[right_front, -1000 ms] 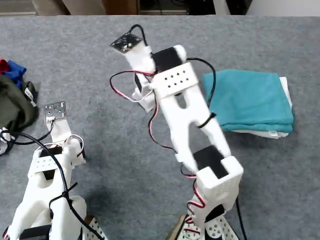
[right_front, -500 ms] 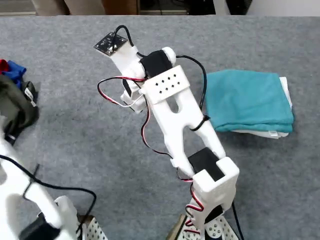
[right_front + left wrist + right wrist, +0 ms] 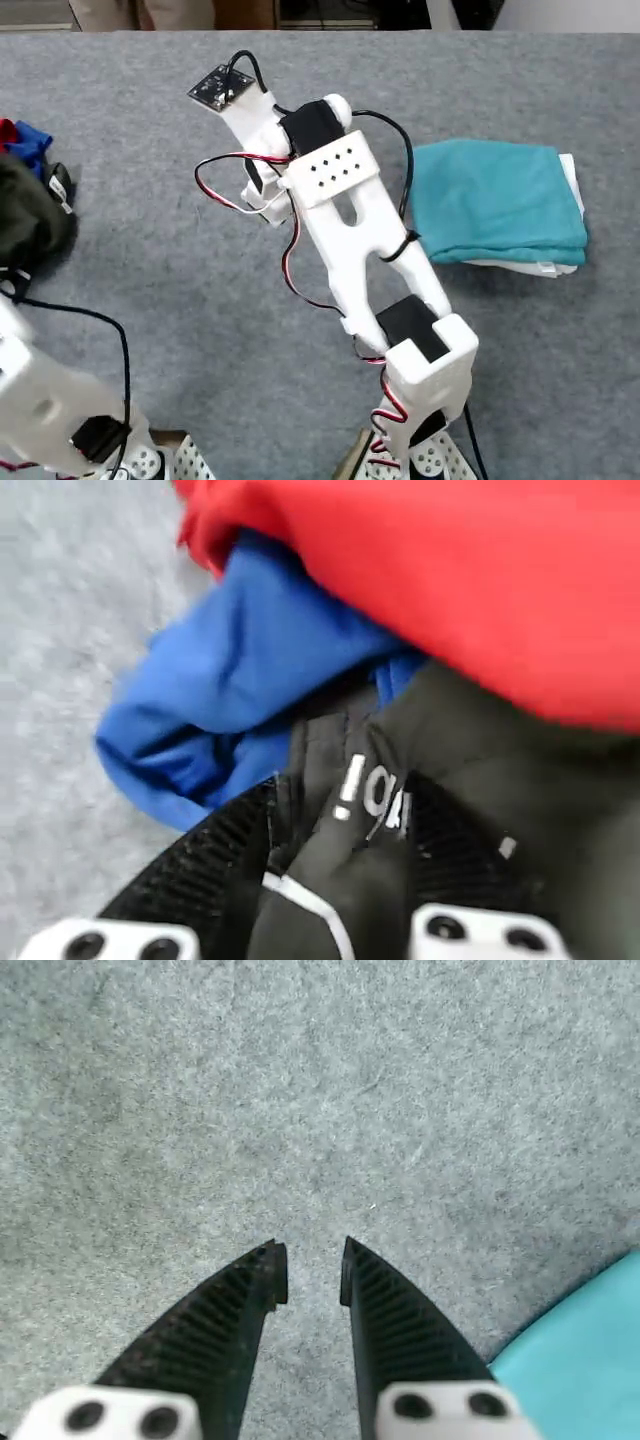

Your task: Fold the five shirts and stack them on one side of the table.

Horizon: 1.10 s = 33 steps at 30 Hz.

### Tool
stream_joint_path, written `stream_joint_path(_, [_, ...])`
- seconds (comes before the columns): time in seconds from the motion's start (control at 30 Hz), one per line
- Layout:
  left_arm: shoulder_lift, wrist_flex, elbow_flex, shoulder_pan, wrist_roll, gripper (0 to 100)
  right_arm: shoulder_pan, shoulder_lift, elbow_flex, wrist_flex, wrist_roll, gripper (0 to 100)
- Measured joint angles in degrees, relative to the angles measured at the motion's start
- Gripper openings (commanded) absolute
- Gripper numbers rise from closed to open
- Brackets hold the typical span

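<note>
At the table's left edge lies a pile of a dark shirt (image 3: 25,215), a blue shirt (image 3: 30,140) and a red shirt (image 3: 5,130). In the left wrist view my left gripper (image 3: 342,785) is at this pile, with a bunch of the dark shirt (image 3: 480,770) between its fingers; the blue shirt (image 3: 240,680) and red shirt (image 3: 450,570) lie just beyond. A folded teal shirt (image 3: 495,200) rests on a folded white shirt (image 3: 560,265) at the right. My right gripper (image 3: 313,1260) hangs slightly open over bare cloth, and the teal shirt (image 3: 580,1340) lies beside it.
The table is covered with grey felt (image 3: 180,270), bare across the middle and front. The right arm (image 3: 350,220) stretches from the front edge towards the table's centre. The left arm's base link (image 3: 40,400) stands at the front left corner.
The left arm has swung from its spot at the front left out to the shirt pile at the left edge. The right arm shifted slightly left, then held still.
</note>
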Motion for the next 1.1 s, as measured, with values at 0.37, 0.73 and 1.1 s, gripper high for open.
stream_joint_path(0.37, [0.97, 30.15, -17.76, 3.43, 0.09, 2, 0.0, 0.0, 0.0, 0.0, 0.0, 10.3])
stream_joint_path(0.73, [-22.77, 56.0, -19.25, 23.12, -0.09, 2, 1.76, 0.0, 0.0, 0.09, 0.0, 10.3])
stream_joint_path(1.1, [-45.1, 59.78, 3.43, 57.58, -0.18, 2, 16.62, 0.0, 0.0, 0.09, 0.0, 10.4])
